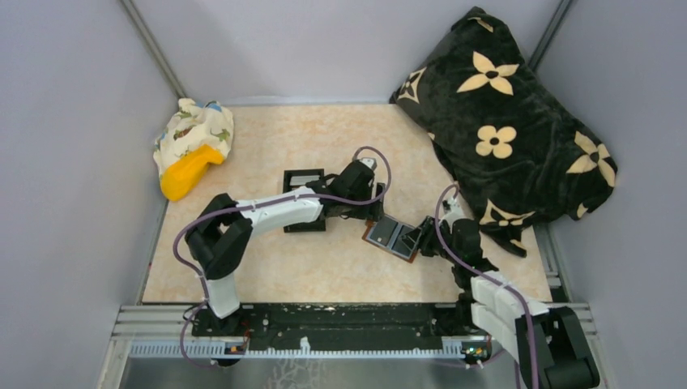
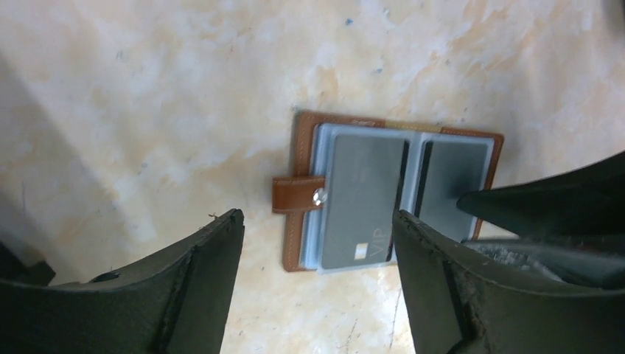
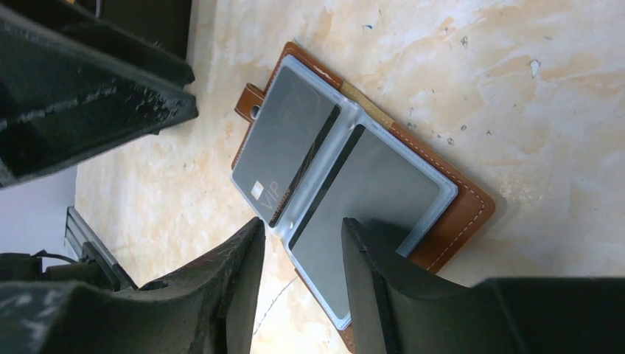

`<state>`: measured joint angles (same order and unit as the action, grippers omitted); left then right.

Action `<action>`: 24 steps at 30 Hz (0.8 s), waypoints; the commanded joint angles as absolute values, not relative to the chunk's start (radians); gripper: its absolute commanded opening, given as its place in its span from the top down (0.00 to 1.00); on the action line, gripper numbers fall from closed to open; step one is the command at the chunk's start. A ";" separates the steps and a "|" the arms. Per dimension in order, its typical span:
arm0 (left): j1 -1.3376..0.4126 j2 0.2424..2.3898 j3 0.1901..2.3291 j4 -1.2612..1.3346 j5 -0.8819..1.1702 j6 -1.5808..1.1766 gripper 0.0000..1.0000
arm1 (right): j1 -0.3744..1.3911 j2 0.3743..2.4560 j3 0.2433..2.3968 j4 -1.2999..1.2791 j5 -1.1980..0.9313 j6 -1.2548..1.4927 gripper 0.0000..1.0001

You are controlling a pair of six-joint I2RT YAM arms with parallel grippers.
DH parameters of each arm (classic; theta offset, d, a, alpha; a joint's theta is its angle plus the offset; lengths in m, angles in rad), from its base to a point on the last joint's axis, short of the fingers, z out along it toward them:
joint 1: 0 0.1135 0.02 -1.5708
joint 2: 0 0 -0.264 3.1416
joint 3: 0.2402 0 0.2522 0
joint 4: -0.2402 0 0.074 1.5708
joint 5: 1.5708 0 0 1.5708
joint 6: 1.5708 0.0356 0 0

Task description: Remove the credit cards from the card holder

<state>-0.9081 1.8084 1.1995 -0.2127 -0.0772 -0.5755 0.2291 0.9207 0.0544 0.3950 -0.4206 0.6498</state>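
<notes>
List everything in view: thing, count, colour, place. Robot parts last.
card holder: one, brown leather, blue-grey sleeves, lying open at table centre-right
cards: two visible, dark grey, in the sleeves
black tray: one as far as shows, table centre, partly under the left arm
cloth bundle: one, white patterned, far left corner
yellow object: one, beside the bundle
blanket: one, black with cream flowers, far right
table: one, beige marbled
left pincer: open, above the holder
right pincer: open, at the holder's edge

Reddish-brown card holder [image 2: 299, 147], grey cards [image 2: 361, 199]
</notes>
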 commanded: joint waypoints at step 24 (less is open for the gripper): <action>-1.043 2.092 1.598 -0.483 -0.178 -0.473 0.26 | 0.236 0.275 0.149 -0.250 -0.228 0.693 0.52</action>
<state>-1.0412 2.0613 1.5600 -0.4561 -0.1497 -0.4767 0.2291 0.2890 0.0868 -0.2527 -0.2359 0.6853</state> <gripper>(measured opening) 0.740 0.481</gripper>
